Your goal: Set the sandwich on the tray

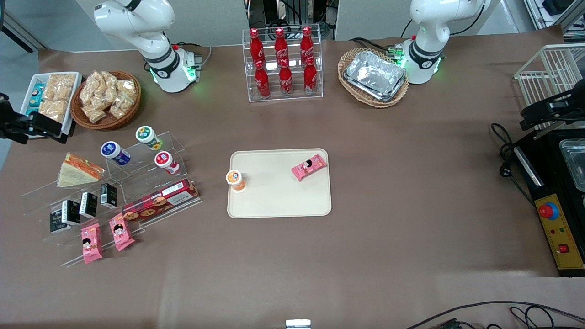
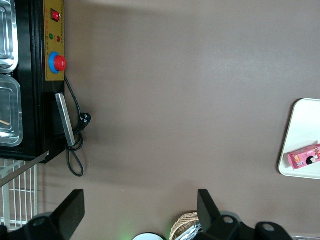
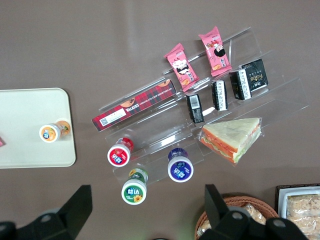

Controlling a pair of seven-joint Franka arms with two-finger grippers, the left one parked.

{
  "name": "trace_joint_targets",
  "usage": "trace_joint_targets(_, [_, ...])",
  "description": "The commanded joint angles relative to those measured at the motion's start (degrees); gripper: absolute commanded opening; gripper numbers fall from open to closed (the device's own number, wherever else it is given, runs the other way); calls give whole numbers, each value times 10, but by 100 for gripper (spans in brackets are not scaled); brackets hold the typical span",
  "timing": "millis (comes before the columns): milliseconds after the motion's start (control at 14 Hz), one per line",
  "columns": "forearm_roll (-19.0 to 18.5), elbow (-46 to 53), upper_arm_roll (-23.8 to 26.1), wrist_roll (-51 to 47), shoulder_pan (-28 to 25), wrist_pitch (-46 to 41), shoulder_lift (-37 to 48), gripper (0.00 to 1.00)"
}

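Note:
The sandwich is a wrapped triangular wedge with orange and green filling at its edge. It lies on the upper step of a clear acrylic stand toward the working arm's end of the table. The cream tray lies flat at the table's middle. It holds an orange-capped bottle and a pink snack packet. My gripper hangs high above the table by the white snack bin, farther from the front camera than the sandwich. It is open and holds nothing.
The stand also carries three small capped bottles, black cartons, a red biscuit box and pink packets. A snack basket and the white bin stand nearby. A cola rack and a foil-tray basket stand farther back.

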State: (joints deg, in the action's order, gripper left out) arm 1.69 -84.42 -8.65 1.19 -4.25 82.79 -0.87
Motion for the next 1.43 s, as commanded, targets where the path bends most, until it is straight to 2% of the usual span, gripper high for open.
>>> trace_joint_targets(0, [13, 5, -3, -1, 2, 2, 1, 100])
trace_joint_targets(357, [16, 4, -5, 8, 4, -10, 2, 100])
trace_joint_targets(429, [10, 4, -6, 42, 4, -13, 2, 100])
trace_joint_targets(857, [13, 1, -78, 416, 6, 2, 1, 100])
trace_joint_targets(1357, [-11, -22, -93, 658, 6, 35, -4, 100])
